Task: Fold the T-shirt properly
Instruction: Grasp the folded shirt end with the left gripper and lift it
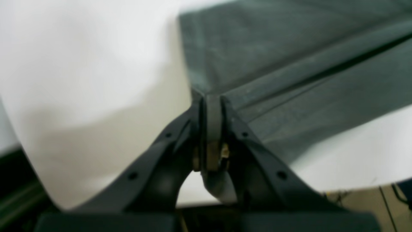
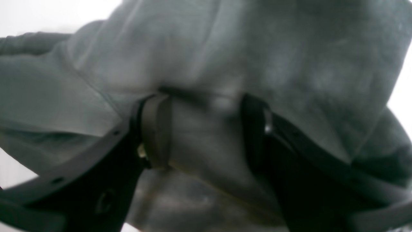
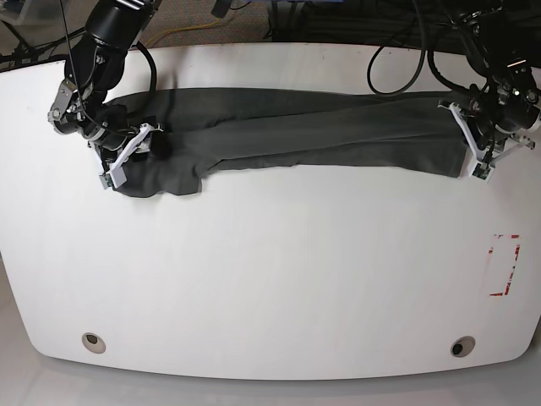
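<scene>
The T-shirt was a soft, matte charcoal-grey cloth, gathered into a long, narrow band on the smooth white worktop. Its long axis ran side to side, parallel to the worktop's far edge and close to it, from near the far left corner to near the far right corner. Lengthwise creases and folded ridges ran along the band; the end toward the left edge bunched into a rounder, wrinkled lump, while the end toward the right edge lay flatter, with a straight cut edge.

The left gripper, of black hard plastic with bolt holes along its arms, had its jaws pressed together on a thin hem of the shirt at the flat end; the wrist view showed taut, finely woven fabric fanning away from the pinch.

The right gripper stood at the bunched end with its jaws parted around a thick fold of cloth, the fabric filling the gap between the dark pads. A red-marked rectangle lay near the worktop's right edge, well apart from the shirt.
</scene>
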Action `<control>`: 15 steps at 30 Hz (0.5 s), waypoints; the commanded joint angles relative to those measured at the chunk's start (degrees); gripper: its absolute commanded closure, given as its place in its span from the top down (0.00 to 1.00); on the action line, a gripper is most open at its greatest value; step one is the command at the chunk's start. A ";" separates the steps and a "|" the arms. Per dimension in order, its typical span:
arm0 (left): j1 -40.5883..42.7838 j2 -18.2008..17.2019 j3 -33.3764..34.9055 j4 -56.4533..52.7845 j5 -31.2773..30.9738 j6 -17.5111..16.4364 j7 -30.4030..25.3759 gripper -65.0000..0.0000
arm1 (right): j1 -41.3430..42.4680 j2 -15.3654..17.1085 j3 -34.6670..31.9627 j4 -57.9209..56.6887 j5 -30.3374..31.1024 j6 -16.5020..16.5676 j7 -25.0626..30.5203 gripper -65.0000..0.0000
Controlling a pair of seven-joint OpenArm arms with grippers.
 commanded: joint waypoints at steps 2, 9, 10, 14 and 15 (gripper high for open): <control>1.14 -2.09 -0.95 0.64 0.57 -0.06 -0.70 0.00 | 0.20 0.43 -0.03 0.26 -1.18 -0.14 -1.84 0.49; 1.76 -3.24 -0.95 -2.88 0.83 -0.06 -0.79 0.31 | 0.20 0.43 -0.12 0.26 -1.18 -0.14 -1.84 0.49; 1.76 -3.32 -0.95 -3.05 0.83 -0.06 -0.79 0.40 | 0.20 0.43 -0.12 0.26 -1.18 -0.14 -1.84 0.49; 1.76 -5.96 -0.95 -3.14 0.48 -0.06 -0.79 0.68 | 0.20 0.43 -0.12 0.26 -1.18 -0.14 -1.84 0.49; 1.67 -6.31 -1.03 -3.14 0.22 -0.06 -0.79 0.70 | 0.20 0.43 -0.21 0.26 -1.09 -0.14 -1.84 0.49</control>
